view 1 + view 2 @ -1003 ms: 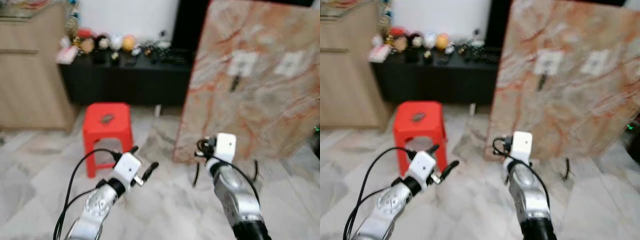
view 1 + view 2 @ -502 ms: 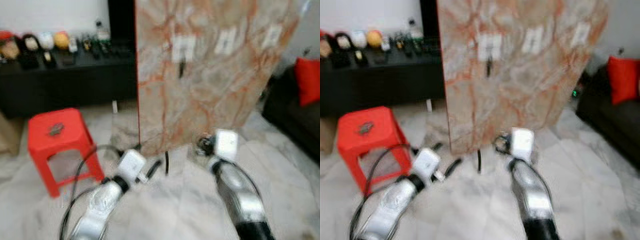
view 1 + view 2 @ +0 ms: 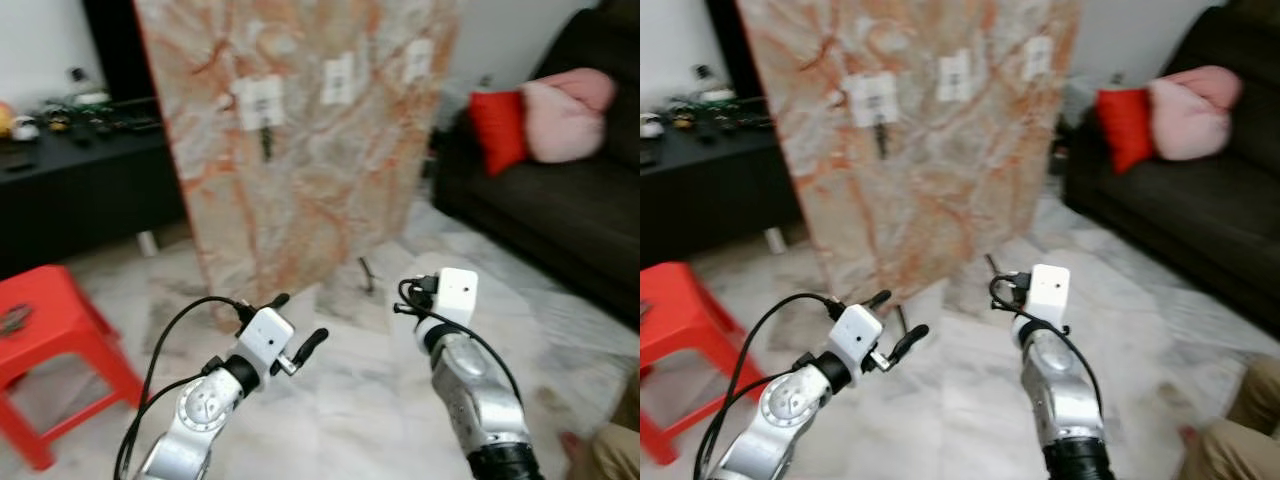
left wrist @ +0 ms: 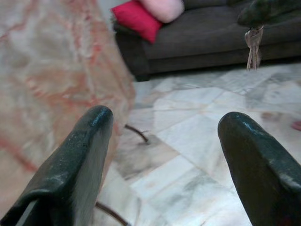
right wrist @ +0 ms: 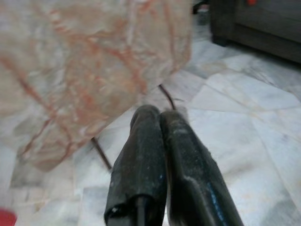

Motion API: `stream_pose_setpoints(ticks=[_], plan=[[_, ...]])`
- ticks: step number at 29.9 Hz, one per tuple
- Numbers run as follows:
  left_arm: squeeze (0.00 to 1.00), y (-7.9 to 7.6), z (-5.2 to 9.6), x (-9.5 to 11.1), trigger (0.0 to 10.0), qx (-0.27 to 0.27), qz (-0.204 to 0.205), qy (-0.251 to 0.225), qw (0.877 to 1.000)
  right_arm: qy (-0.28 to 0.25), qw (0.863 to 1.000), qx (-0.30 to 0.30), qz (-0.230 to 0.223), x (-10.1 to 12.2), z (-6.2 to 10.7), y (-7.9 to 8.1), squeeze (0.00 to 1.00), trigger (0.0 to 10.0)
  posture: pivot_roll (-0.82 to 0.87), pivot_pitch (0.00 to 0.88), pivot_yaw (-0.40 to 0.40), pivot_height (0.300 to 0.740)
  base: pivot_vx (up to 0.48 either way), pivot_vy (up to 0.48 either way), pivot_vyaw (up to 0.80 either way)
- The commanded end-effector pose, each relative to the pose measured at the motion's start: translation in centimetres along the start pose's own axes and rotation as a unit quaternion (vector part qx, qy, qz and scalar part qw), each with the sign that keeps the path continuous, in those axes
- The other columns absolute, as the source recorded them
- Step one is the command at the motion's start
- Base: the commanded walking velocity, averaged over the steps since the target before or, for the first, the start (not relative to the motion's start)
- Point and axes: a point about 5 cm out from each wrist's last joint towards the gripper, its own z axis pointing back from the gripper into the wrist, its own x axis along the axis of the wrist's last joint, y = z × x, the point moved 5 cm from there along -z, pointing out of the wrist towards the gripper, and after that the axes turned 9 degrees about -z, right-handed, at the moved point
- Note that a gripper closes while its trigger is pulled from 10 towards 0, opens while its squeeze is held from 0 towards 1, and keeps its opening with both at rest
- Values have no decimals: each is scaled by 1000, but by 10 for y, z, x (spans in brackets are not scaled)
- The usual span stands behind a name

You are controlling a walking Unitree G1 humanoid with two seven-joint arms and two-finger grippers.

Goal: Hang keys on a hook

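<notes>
**Keys already on the board, robot far from it**

Keys, or at least one small dark key, hang from the left white hook plate on the tall pink-and-orange marble board. Two more white hook plates sit beside it, and they look bare (the picture is a bit blurry).

The left gripper is held low over the pale marble floor, with its two black fingers spread wide and nothing between them. The right gripper has its fingers pressed tight together. I can see keys pinched in it.

The robot seems to be at the walking and looking step, well apart from the board. Next it likely needs to step closer and face the hooks.

A dark sofa with a red cushion is on the right, and a red plastic stool on the left.
</notes>
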Motion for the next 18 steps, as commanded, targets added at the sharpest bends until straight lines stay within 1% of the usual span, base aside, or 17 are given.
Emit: stream_pose_setpoints(ticks=[1,3,5,8,9,10,11,12,13,14,15,18], plan=[[0,-4,-3,6,10000,-14,2,-8,1000,-17,1000,1,-2,9,1,-2,0,10000,9,0,-62,740,0,0,0],[0,-5,-3,6,10000,-19,2,-9,1000,-15,1000,11,1,9,0,2,0,10000,8,0,-62,740,0,0,0],[0,-9,-4,8,10000,-34,4,-12,999,-10,999,35,11,7,0,12,0,10000,7,0,-60,740,0,0,0],[0,-13,-5,9,10000,-50,4,-13,999,-11,998,52,21,8,-1,19,0,10000,8,0,-61,740,0,0,0],[0,-16,-5,10,10000,-66,3,-14,998,-7,997,68,30,8,-2,25,0,10000,5,0,-57,740,0,0,0],[0,-16,-5,10,10000,-66,3,-14,998,-7,997,68,30,8,-2,25,0,10000,5,0,-57,740,0,0,0],[0,-18,-5,11,10000,-80,3,-14,997,0,994,98,51,7,-2,35,0,10000,4,0,-54,740,0,0,0],[0,-19,-5,12,10000,-88,2,-14,996,1,992,109,59,6,-2,38,0,10000,4,0,-52,740,0,0,0],[0,-20,-5,12,10000,-92,1,-14,996,1,991,114,64,6,-2,40,0,10000,4,0,-52,740,0,0,0],[0,-22,-5,12,10000,-104,-2,-13,994,6,989,125,81,5,-3,44,0,10000,5,0,-51,740,0,0,0],[0,-23,-5,12,10000,-113,-1,-12,994,12,987,131,89,3,-3,45,0,10000,4,0,-50,740,0,0,0],[0,-26,-5,12,10000,-125,-3,-12,992,34,983,149,99,-4,-2,50,0,10000,5,0,-50,740,0,0,0]])
